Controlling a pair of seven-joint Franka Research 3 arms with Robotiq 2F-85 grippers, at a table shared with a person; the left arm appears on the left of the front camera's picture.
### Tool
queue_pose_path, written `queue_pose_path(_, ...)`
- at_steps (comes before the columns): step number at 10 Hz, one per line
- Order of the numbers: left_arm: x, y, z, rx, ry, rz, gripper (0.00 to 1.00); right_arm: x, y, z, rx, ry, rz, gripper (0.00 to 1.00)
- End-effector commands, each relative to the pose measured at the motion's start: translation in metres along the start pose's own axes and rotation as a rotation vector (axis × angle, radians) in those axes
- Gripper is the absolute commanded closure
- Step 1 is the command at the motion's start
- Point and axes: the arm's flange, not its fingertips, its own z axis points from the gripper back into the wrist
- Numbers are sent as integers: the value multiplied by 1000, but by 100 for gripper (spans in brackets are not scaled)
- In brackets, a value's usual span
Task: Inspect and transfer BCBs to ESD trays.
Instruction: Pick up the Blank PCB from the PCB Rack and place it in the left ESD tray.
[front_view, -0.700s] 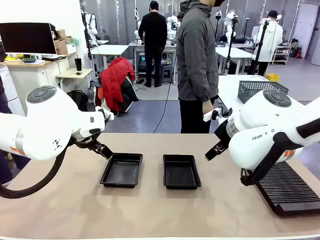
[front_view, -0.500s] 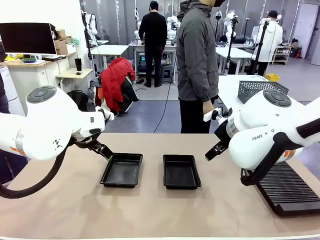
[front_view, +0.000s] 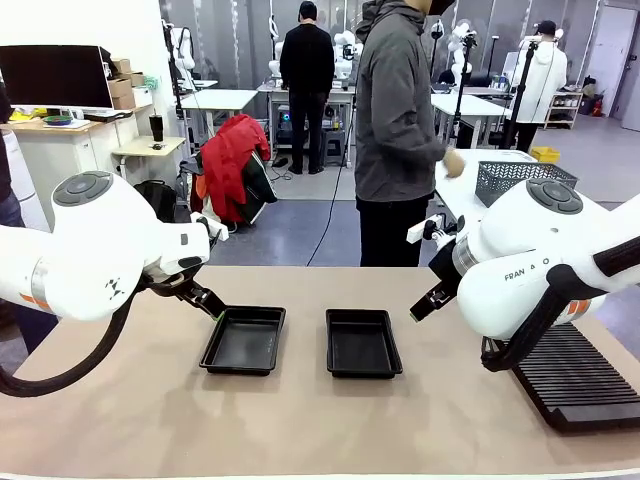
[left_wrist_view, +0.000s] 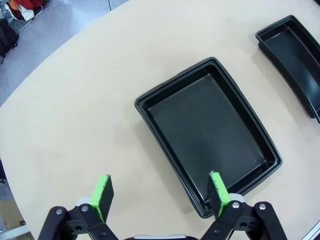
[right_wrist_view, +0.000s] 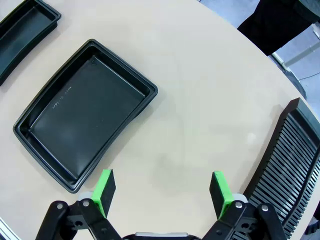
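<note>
A tan table (front_view: 320, 430) is seen across the front view. Two white arms are counted: the left arm (front_view: 90, 250) is brought in from 9 o'clock and the right arm (front_view: 540, 260) from 3 o'clock. One person (front_view: 395, 120) is stood at the far edge, at 12 o'clock, with one hand (front_view: 455, 162) raised towards 3 o'clock. One black slotted rack (front_view: 575, 380) is laid at 4 o'clock.

Two ESD trays are counted at the table's middle, side by side and apart, open side up: the left tray (front_view: 243, 340) and the right tray (front_view: 362, 343). In the front view each long axis appears to be run from 6 to 12 o'clock. In the left wrist view the left tray's axis is run from 11 to 5 o'clock. In the right wrist view the right tray's axis is run from 1 to 7 o'clock.

The left gripper (left_wrist_view: 160, 192) is held over the left tray's left edge, fingers spread wide. The right gripper (right_wrist_view: 162, 192) is held over bare table between the right tray and the slotted rack, fingers likewise spread wide.
</note>
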Motion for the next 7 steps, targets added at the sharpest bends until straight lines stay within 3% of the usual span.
queue_pose_path(1, 0, 0, 0, 0, 0, 0, 0, 0, 0, 0, 0, 0, -1, 0)
queue_pose_path(4, 0, 0, 0, 0, 0, 0, 0, 0, 0, 0, 0, 0, 0, 0)
queue_pose_path(7, 21, -3, 43, -33, 69, 135, 0, 10, -25, 53, 66, 11, -129, 0)
